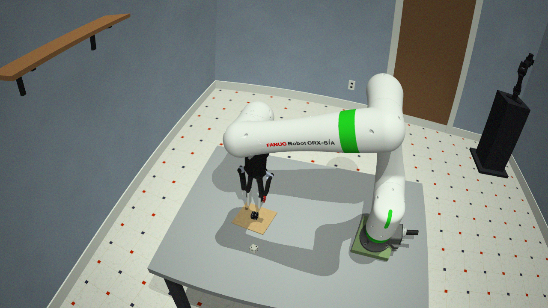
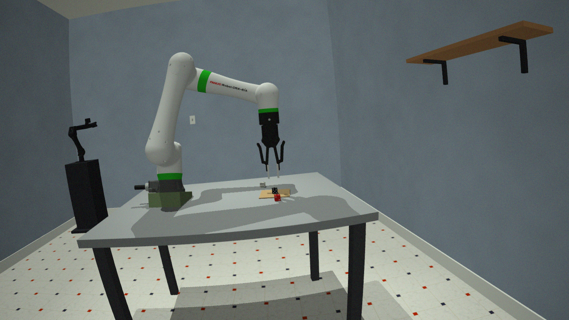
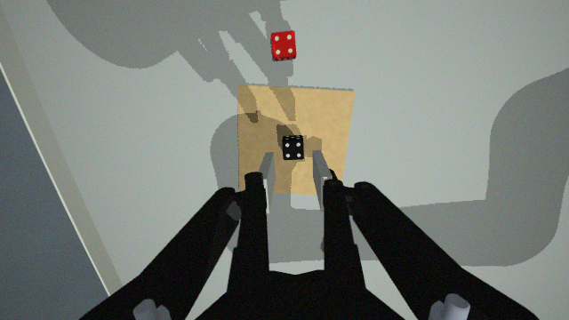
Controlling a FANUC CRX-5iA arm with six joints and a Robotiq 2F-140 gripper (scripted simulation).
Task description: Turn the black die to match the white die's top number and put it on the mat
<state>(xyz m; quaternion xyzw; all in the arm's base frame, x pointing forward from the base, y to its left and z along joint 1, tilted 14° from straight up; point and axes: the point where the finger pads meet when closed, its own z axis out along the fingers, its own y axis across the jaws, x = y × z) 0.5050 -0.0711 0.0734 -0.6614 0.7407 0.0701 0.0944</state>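
The white die's (image 1: 253, 248) (image 2: 262, 184) underside is hidden.

Stretches out as a gray tabletop (image 1: 191, 249) (image 2: 246, 222) (image 3: 413, 133) on dark legs (image 1: 177, 293) (image 2: 356, 270). Carries a thin tan mat (image 1: 263, 225) (image 2: 265, 194) (image 3: 329, 116), lying flat. Has a red die (image 1: 264, 199) (image 2: 277, 198) (image 3: 284, 45), four on top, near one side of the mat, a white die (image 1: 253, 248) (image 2: 262, 184) beyond the opposite side. Supports a green base block (image 1: 360, 250) (image 2: 154, 199) well apart.

"FANUC Robot CRX-5iA" reads along the white upper arm link (image 1: 302, 134) (image 2: 230, 85), above the end effector (image 1: 254, 207) (image 2: 273, 177) (FANUC in red, the rest black).
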